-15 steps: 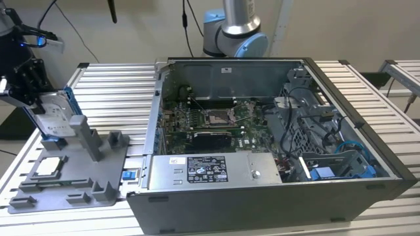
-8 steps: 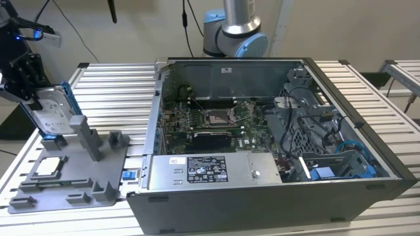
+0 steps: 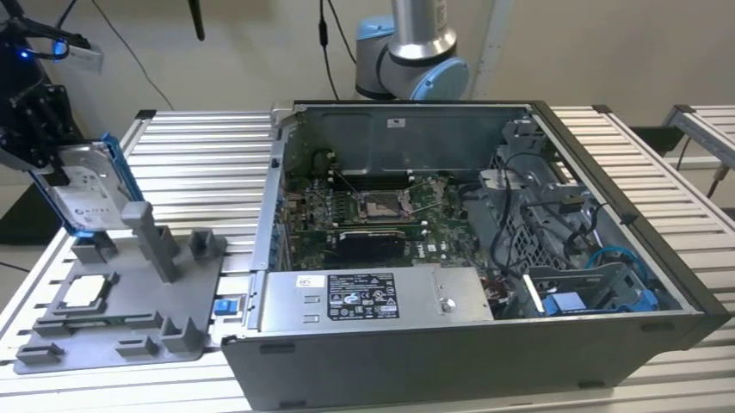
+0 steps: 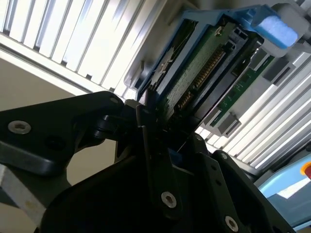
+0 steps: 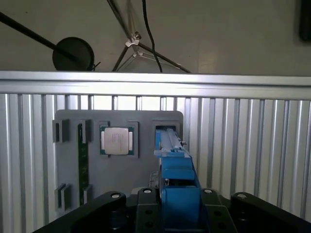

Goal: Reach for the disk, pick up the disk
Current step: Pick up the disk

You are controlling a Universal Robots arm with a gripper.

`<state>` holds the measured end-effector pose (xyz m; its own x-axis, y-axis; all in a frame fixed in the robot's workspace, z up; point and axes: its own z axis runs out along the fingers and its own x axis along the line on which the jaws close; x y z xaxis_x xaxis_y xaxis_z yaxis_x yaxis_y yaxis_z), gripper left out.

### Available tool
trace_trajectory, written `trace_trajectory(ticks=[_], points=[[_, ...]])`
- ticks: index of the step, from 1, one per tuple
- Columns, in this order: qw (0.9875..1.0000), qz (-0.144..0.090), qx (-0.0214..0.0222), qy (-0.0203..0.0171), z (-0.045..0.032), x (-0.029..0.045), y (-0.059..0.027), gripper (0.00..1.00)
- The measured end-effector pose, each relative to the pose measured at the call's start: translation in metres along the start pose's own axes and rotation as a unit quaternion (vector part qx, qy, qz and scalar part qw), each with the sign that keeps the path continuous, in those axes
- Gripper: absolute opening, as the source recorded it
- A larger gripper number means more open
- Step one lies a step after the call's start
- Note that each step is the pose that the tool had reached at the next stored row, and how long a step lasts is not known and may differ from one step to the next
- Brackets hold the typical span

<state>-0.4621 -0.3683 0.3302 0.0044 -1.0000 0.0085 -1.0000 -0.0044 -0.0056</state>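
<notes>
Jaws of mine look clamped on the disk (image 3: 89,194), which stands on edge over the grey fixture (image 3: 150,310) at the exterior view's left, well apart from the computer case (image 3: 460,370). I judge the pick-up step in hand; lifting calls for a straight, steady pull.

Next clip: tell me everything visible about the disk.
The disk is a flat silver metal slab with a white label, framed by a blue plastic bracket. The second wrist view shows a green circuit board on its other face. It stands on edge, leaning slightly, with its lower edge at the grey fixture on the exterior view's left. The gripper is at its upper end; it is clamped.
</notes>
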Motion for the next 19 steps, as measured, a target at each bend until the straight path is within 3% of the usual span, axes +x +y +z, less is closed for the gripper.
trace_trajectory(ticks=[9,19], points=[[1.0,0.0,0.0,0.0,-0.0095,0.0001,0.0,0.0],[1.0,0.0,0.0,0.0,-0.0315,0.0003,-0.0002,0.0]])
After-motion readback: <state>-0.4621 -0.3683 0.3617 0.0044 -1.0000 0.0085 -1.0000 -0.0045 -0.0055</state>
